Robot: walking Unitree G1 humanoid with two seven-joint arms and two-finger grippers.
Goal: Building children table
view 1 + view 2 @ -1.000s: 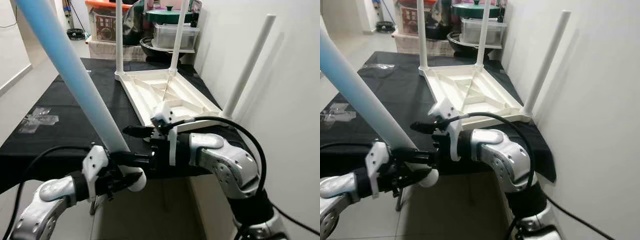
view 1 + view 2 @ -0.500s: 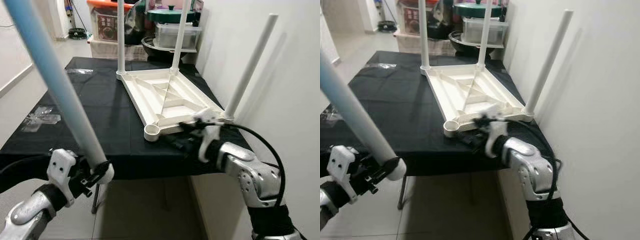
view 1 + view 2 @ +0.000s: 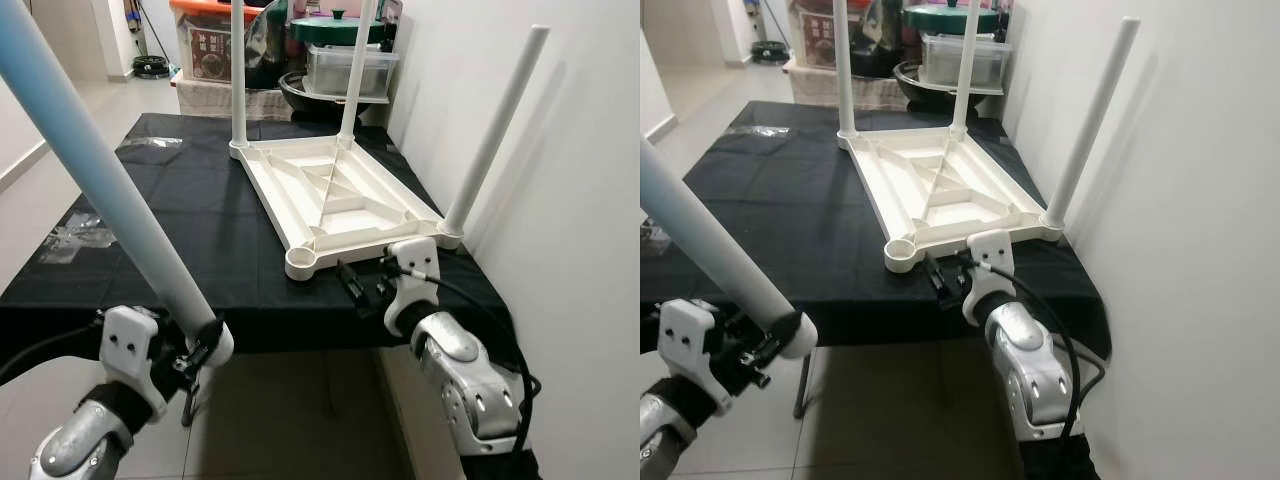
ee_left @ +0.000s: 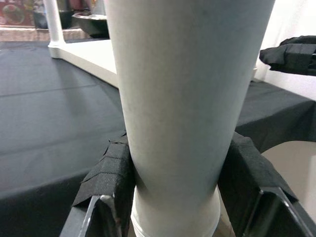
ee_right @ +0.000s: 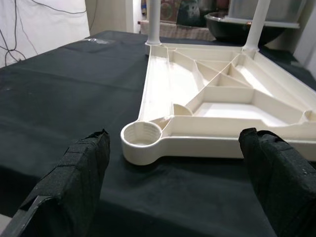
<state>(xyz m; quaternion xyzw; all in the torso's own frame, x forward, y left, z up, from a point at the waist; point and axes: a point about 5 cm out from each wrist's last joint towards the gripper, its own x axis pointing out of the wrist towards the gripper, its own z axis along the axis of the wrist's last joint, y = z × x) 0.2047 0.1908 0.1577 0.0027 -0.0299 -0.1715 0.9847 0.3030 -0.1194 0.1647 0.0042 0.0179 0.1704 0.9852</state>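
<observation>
Three legs are fitted to the upturned tabletop [image 3: 335,190]. The fourth leg [image 3: 110,190] is clamped in the left tool [image 3: 200,345]. The empty corner socket [image 5: 141,134] lies just ahead of the wide-open right tool [image 3: 362,285].

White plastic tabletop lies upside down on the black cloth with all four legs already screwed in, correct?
Not quite: three legs are in. The near-left socket is empty in the right wrist view, and the left end effector holds the fourth white leg.

A lived-in home it was, tiled floor [image 3: 55,190], plain white wall [image 3: 590,150], plastic storage boxes [image 3: 205,45] and stacked cookware [image 3: 335,60] crowded behind the black-clothed surface [image 3: 180,220]
</observation>
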